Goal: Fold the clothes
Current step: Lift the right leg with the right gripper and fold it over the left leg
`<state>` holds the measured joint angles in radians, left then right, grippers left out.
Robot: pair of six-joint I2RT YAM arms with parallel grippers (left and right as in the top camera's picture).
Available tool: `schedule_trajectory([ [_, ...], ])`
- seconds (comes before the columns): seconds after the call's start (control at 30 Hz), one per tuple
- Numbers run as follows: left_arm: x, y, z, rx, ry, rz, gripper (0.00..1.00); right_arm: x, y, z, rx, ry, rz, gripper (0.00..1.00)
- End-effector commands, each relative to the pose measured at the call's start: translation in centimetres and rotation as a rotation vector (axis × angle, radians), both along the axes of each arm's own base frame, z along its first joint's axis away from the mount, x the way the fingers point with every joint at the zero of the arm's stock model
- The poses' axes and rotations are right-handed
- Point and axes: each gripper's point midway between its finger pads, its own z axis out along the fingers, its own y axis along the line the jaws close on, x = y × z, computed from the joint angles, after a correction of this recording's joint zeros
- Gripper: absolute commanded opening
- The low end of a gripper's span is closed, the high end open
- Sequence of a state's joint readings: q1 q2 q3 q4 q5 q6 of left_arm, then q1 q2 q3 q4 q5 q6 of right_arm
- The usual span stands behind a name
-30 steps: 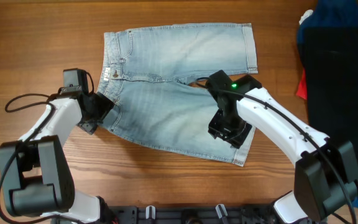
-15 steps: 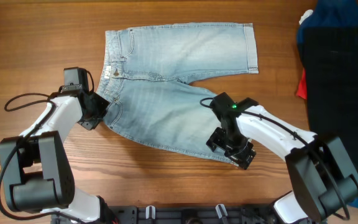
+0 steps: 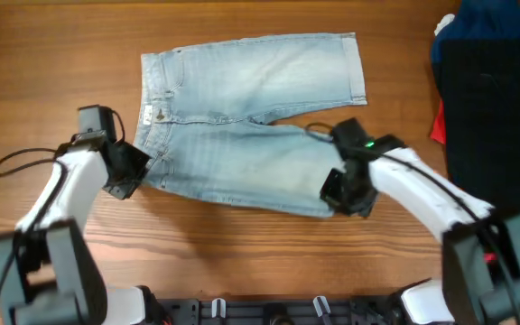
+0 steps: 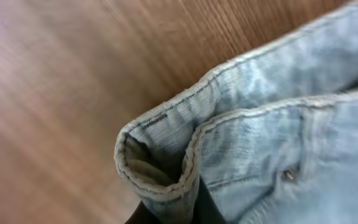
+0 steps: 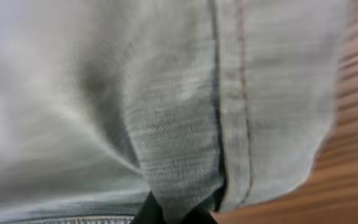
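Two wrist views give you what the overhead cannot: the grips up close. From above you see part of the counter (image 3: 61,45) and the shorts (image 3: 251,90) spread near its middle, but each arm hides its own fingertips there.

The left wrist view shows the left tool (image 4: 179,210) clenched on a corner of the waistband. The band is bunched and folded open above the dark fingers at the bottom edge of the frame, and a small metal rivet (image 4: 286,175) sits nearby on the denim. The right wrist view is blurred, but it shows the right tool (image 5: 174,214) pinching the cloth just beside the stitched cuff of a leg, with wood showing past the hem.

Well apart from the shorts, at your far right, a black garment (image 3: 495,117) lies over blue cloth (image 3: 477,23), with a bit of red cloth (image 3: 438,122) at its edge. A cable (image 3: 16,158) loops above the wood from your left arm. Your right arm covers the hem end of the near leg in the overhead view.

The shorts' long axis runs side to side, with the waistband toward your left and both legs pointing right. The far leg lies flat, and a narrow gap opens between the two legs toward the hems.
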<state>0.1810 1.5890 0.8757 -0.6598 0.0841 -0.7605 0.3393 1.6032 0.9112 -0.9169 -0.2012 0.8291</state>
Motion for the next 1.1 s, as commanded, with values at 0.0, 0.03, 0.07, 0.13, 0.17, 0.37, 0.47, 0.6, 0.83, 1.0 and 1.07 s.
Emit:
schedule_trajectory([
  [0.0, -0.2, 2.6, 6.3, 0.125, -0.167, 0.022, 0.04, 4.8, -3.9, 6.5, -0.017, -0.265, 0.074, 0.04],
  [0.03, -0.4, 2.6, 7.7, 0.137, -0.208, 0.014, 0.04, 5.6, -5.0, 7.9, -0.018, -0.320, 0.073, 0.04],
  [0.07, -0.9, 2.5, 9.6, 0.148, -0.260, 0.017, 0.04, 6.6, -6.6, 10.0, -0.027, -0.391, 0.056, 0.04],
  [0.13, -2.0, 2.2, 11.8, 0.159, -0.317, 0.020, 0.04, 6.8, -8.3, 12.1, -0.040, -0.437, 0.029, 0.04],
  [0.17, -2.6, 2.1, 12.5, 0.161, -0.328, 0.020, 0.04, 6.6, -8.7, 12.6, -0.045, -0.441, 0.030, 0.04],
  [0.37, -6.5, 1.1, 16.4, 0.185, -0.437, 0.024, 0.04, 4.1, -9.3, 16.4, -0.054, -0.500, 0.063, 0.04],
  [0.47, -7.5, 1.1, 17.3, 0.203, -0.469, 0.033, 0.04, 6.4, -10.2, 18.1, -0.122, -0.633, 0.079, 0.04],
  [0.6, -7.0, 2.0, 15.6, 0.223, -0.385, 0.051, 0.04, 11.8, -8.8, 17.4, -0.057, -0.735, 0.150, 0.04],
  [0.83, -2.4, 3.4, 11.4, 0.219, -0.280, 0.060, 0.04, 19.1, -5.7, 13.0, -0.006, -0.808, 0.259, 0.04],
  [1.0, 1.1, 4.3, 8.5, 0.214, -0.269, 0.085, 0.04, 22.4, -2.9, 11.0, 0.010, -0.873, 0.315, 0.04],
  [1.07, 2.0, 4.5, 7.3, 0.213, -0.258, 0.085, 0.04, 23.5, -1.9, 10.1, 0.016, -0.895, 0.332, 0.04],
])
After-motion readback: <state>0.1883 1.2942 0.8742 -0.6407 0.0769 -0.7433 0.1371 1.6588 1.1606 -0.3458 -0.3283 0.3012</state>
